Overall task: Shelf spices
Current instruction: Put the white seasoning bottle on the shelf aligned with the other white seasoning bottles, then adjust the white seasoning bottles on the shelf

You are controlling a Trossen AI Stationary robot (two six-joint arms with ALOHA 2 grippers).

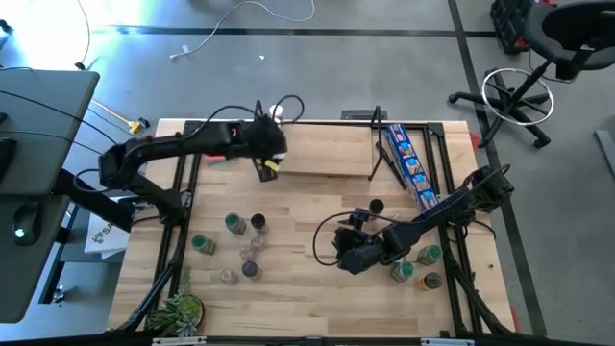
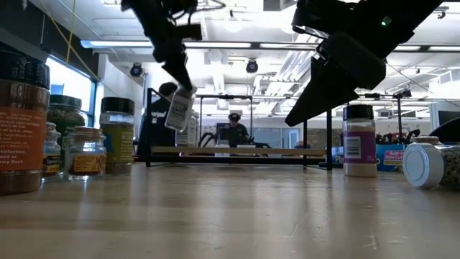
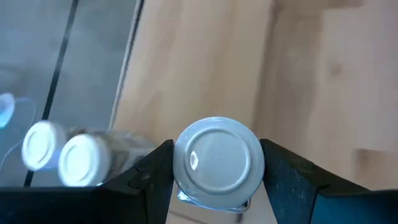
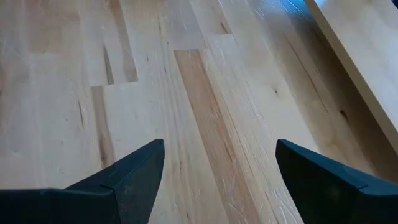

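My left gripper (image 1: 265, 163) hangs over the left end of the shelf (image 1: 327, 149), a light wooden board in a thin black wire frame, and is shut on a white-lidded spice jar (image 3: 217, 155) with a pale label (image 2: 180, 108). Two more white-lidded jars (image 3: 62, 152) stand upright just beyond it. My right gripper (image 1: 327, 245) stands open over bare table in front of the shelf, with nothing between its fingers (image 4: 134, 171). Other spice jars stand on the table at the left (image 1: 233, 223) and the right (image 1: 430, 255). My left gripper pinches the jar between its two fingers at the lid end (image 3: 177, 162), one finger on each side, the lid facing back toward the wrist. The fingers slant down from the table's left. The jar hangs tilted below them (image 2: 180, 119), clear of the table and shelf.
A long blue printed packet (image 1: 408, 163) lies at the shelf's right end. A small green plant (image 1: 178, 312) sits at the near left corner. One jar lies on its side at the right (image 2: 424, 164). Bare wood lies between the two jar groups.
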